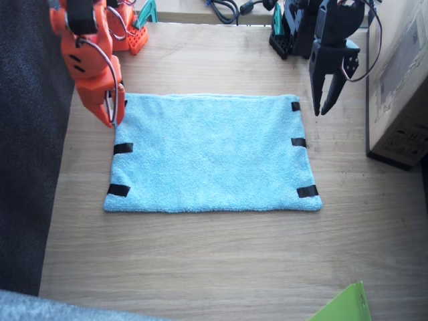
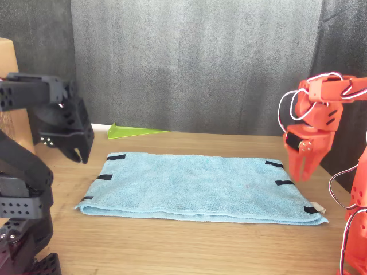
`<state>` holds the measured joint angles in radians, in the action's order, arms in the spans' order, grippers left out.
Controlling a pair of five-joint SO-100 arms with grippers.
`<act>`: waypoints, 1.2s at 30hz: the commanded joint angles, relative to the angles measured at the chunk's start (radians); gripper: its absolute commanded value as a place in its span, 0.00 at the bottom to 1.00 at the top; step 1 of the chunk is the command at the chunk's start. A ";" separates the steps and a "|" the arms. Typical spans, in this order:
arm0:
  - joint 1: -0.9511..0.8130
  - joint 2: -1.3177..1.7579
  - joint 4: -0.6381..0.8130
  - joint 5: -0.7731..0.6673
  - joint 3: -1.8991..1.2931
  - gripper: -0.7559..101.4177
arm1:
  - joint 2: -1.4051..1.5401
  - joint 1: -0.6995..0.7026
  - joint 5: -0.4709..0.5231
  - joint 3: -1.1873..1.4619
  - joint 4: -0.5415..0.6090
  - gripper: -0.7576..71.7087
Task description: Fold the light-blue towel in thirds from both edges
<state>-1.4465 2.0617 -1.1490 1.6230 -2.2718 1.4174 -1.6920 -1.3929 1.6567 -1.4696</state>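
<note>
The light-blue towel (image 1: 210, 154) (image 2: 195, 186) lies flat in the middle of the wooden table, and its near edge in the front view shows two layers. Black tape strips mark both short edges, one edge (image 1: 120, 167) by the right arm and the other (image 1: 301, 147) by the left arm. A small white tag (image 2: 319, 209) sticks out at one corner. My orange right gripper (image 1: 112, 119) (image 2: 301, 172) points down over the far corner of its edge, fingers together, holding nothing. The black left gripper (image 1: 322, 109) (image 2: 79, 157) hangs just off the opposite far corner, slightly open and empty.
A cardboard box (image 1: 401, 87) stands close beside the left arm. A lime-green sheet corner (image 1: 344, 306) (image 2: 135, 132) lies at the table's edge. Cables and the arm bases (image 1: 221, 10) crowd the far edge. Dark cloth (image 1: 30, 147) runs along the right arm's side.
</note>
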 commanded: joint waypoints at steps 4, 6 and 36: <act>-0.017 0.020 -0.038 0.011 -0.003 0.18 | 0.160 -0.020 0.028 0.052 0.031 0.18; -0.005 0.002 -0.038 0.015 0.002 0.18 | 0.164 -0.031 0.041 0.054 0.018 0.19; 0.046 -0.397 -0.121 0.061 0.282 0.25 | 0.061 0.008 0.074 0.107 0.041 0.24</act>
<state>-1.4036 1.6889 -1.2395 1.6720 -2.0555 1.4527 -1.6812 -1.3162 1.7671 -1.4251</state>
